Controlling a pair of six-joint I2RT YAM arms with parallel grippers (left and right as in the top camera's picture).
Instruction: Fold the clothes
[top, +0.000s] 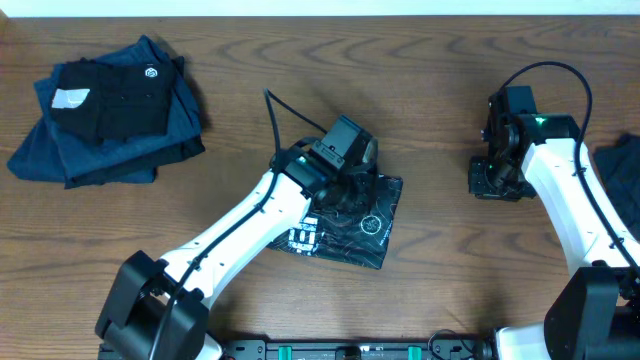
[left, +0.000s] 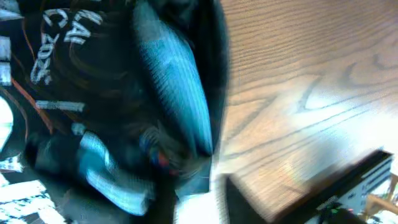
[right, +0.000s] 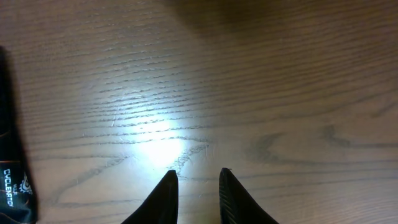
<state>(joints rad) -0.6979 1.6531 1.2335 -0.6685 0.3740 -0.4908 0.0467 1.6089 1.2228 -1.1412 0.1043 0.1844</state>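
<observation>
Likely limp, light, slick black sports T-shirt, best pinched at a folded edge; left fingers on it, grip unclear through blur; right fingers slightly parted, empty.

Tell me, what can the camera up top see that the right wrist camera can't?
Only overhead: both arms, the left gripper over the black T-shirt, and a folded pile of dark clothes. Only right wrist: the right gripper close up, fingertips slightly apart, nothing between. Both: the wooden table and that T-shirt, just its edge in the wrist view.
</observation>
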